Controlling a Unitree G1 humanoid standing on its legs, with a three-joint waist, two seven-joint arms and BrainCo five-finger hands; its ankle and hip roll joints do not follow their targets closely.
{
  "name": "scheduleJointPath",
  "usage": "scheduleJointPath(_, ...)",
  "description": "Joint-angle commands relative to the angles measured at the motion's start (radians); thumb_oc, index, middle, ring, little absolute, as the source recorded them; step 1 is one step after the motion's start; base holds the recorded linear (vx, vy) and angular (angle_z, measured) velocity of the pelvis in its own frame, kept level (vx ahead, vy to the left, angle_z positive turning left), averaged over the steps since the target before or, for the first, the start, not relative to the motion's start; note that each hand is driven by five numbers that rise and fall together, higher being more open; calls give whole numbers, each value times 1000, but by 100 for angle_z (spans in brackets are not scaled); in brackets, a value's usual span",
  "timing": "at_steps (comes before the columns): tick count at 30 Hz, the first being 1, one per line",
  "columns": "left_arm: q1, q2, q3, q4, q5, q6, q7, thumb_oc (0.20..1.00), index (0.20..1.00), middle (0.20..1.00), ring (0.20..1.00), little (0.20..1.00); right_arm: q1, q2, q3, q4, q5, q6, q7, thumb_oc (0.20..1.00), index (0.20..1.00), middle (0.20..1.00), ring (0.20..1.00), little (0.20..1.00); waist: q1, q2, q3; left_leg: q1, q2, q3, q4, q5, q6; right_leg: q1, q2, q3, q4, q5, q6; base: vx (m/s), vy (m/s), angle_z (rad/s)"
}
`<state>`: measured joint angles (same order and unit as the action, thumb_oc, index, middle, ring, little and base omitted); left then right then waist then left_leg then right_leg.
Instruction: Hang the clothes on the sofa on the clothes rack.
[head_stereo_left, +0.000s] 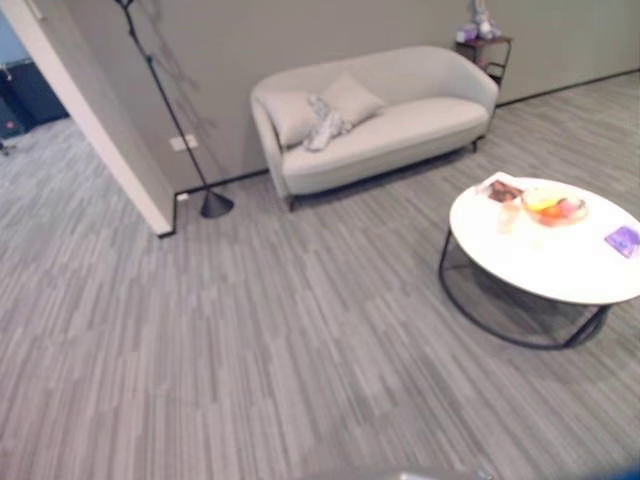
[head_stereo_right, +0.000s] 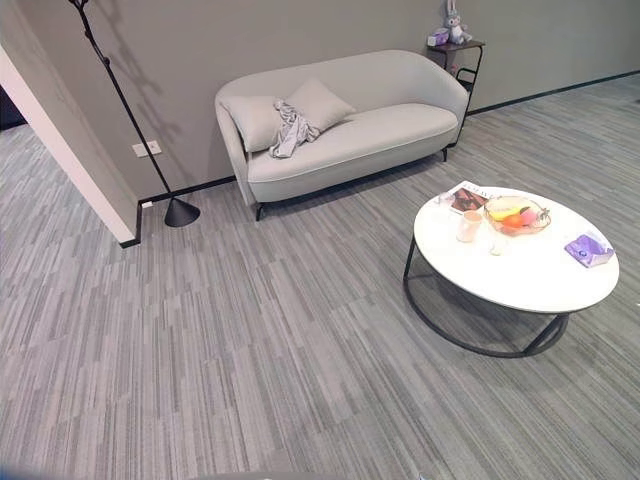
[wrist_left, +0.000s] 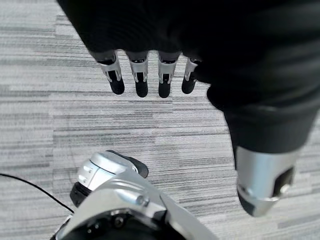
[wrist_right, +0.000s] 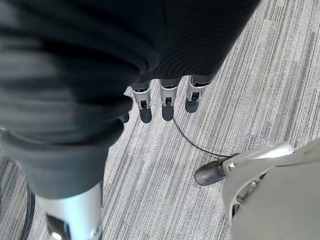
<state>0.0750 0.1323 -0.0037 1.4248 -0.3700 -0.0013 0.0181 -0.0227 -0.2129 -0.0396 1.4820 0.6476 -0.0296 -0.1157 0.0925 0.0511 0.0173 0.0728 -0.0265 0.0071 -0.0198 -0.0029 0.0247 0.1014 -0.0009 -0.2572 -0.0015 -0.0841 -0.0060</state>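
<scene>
A crumpled light grey garment (head_stereo_right: 290, 127) lies on the cream sofa (head_stereo_right: 380, 130), draped against its two cushions near the left armrest. The black clothes rack (head_stereo_right: 120, 100) stands left of the sofa by the wall, a thin pole on a cone base (head_stereo_right: 181, 212). My left hand (wrist_left: 142, 75) hangs over the carpet, fingers straight and holding nothing. My right hand (wrist_right: 165, 102) hangs the same way over the carpet, fingers straight and empty. Both hands are far from the sofa.
A round white coffee table (head_stereo_right: 540, 280) on a black ring frame stands at the right, carrying a fruit bowl (head_stereo_right: 515, 214), a cup (head_stereo_right: 468, 226), a booklet and a purple packet. A small side table with a plush toy (head_stereo_right: 455, 22) is behind the sofa. A white wall corner (head_stereo_right: 70, 160) juts in at left.
</scene>
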Motion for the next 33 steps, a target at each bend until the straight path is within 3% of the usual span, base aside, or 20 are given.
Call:
scheduleJointPath(1, -57, -2, -29, 81, 38, -12, 0, 1000, 1000, 1000, 1000, 1000, -31, 31, 48, 29, -24, -9, 9, 1000, 1000, 1000, 1000, 1000, 19, -58, -1, 58, 24, -38, -68, -24, -53, 62, -66, -26, -86, 33, 80, 0, 0, 0)
scheduleJointPath(27, -58, 9, -2, 96, 19, -3, -12, 1000, 1000, 1000, 1000, 1000, -29, 27, 61, 20, -34, -6, 33, 1000, 1000, 1000, 1000, 1000, 28, -65, 21, 55, 43, -50, -49, -25, -62, 64, -52, -14, -86, 22, 70, 6, -15, 0)
scheduleJointPath(30, -64, 13, -1, 93, 8, 1, -5, 1000, 1000, 1000, 1000, 1000, -53, 9, 44, 22, -20, -7, 28, 1000, 1000, 1000, 1000, 1000, 34, -65, 76, -105, 31, -31, 216, -45, -80, 46, -51, -5, -62, 5, 41, -122, -91, 0)
scheduleJointPath(31, -62, 13, 7, 95, -5, 3, 4, 1000, 1000, 1000, 1000, 1000, -61, -16, 22, 25, -28, -2, 17, 1000, 1000, 1000, 1000, 1000, 40, -60, 122, -248, 46, -26, 472, 57, -89, 55, -43, -3, -45, -7, 17, -75, -94, -7)
scheduleJointPath(32, -63, 12, 7, 95, -6, 3, 4, 1000, 1000, 1000, 1000, 1000, -62, -16, 22, 26, -29, -2, 17, 1000, 1000, 1000, 1000, 1000, 38, -61, 118, -255, 45, -28, 473, 60, -89, 49, -43, -6, -45, -6, 17, 10, -88, -15)
scheduleJointPath(33, -56, 13, 11, 94, -16, 4, 8, 1000, 1000, 1000, 1000, 1000, -59, -27, 14, 32, -31, 5, 11, 1000, 1000, 1000, 1000, 1000, 43, -59, 130, -311, 46, -29, 570, 116, -84, 53, -36, -8, -43, -16, 4, 68, -56, -18)
